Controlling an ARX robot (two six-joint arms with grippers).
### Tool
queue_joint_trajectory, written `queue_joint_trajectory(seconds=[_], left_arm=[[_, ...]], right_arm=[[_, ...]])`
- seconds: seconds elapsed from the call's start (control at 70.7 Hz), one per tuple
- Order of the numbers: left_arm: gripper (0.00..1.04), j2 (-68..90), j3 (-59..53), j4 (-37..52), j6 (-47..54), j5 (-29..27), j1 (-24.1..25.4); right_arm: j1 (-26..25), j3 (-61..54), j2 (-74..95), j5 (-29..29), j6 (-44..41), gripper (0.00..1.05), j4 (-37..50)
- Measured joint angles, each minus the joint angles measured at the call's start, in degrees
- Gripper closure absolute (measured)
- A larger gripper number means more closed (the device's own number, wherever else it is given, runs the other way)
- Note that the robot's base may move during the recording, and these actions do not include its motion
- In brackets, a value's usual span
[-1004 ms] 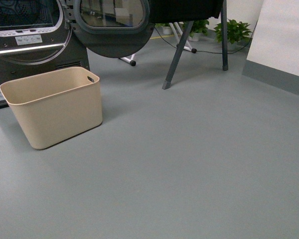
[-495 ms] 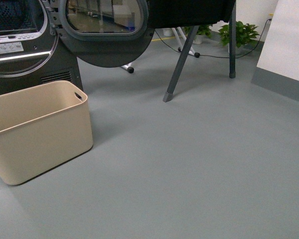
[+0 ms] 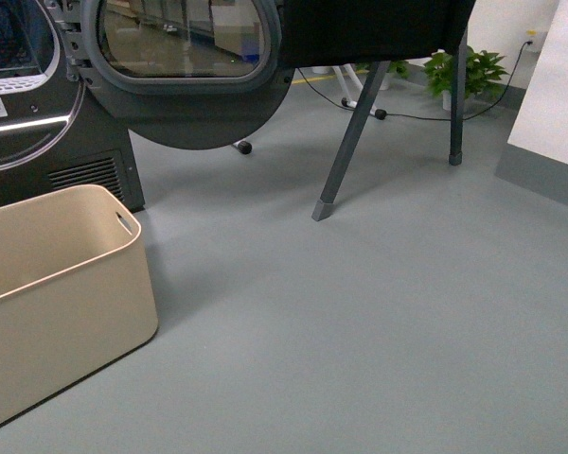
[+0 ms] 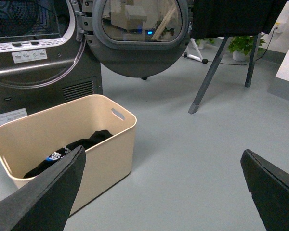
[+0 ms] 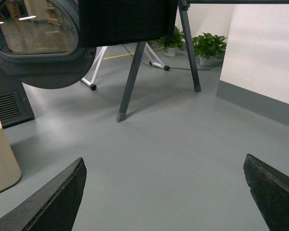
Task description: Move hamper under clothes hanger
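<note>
The beige hamper stands on the grey floor at the front view's lower left, in front of the dryer. The left wrist view shows the hamper with dark clothes inside. The clothes hanger's slanted grey leg and a second leg stand further back and to the right, with black fabric hanging above. My left gripper is open, one finger in front of the hamper and the other over bare floor. My right gripper is open too, facing the hanger leg. Neither arm shows in the front view.
A dark grey dryer with its round door swung open stands behind the hamper. A white-legged frame with black wheels, potted plants and a cable lie beyond the hanger. A white wall with grey skirting bounds the right.
The front view has moved straight forward: the hamper has slid toward the lower left and grown larger, and the hanger legs and dryer door appear closer.
</note>
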Motion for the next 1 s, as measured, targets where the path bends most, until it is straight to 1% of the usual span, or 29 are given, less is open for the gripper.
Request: queue_joint_trajectory(seconds=[1.004], left_arm=[[0.07,0.13,0.0,-0.02,0.0,-0.07,0.0]], right_arm=[[0.02,0.0,0.02,-0.11,0.0,0.08,-0.02]])
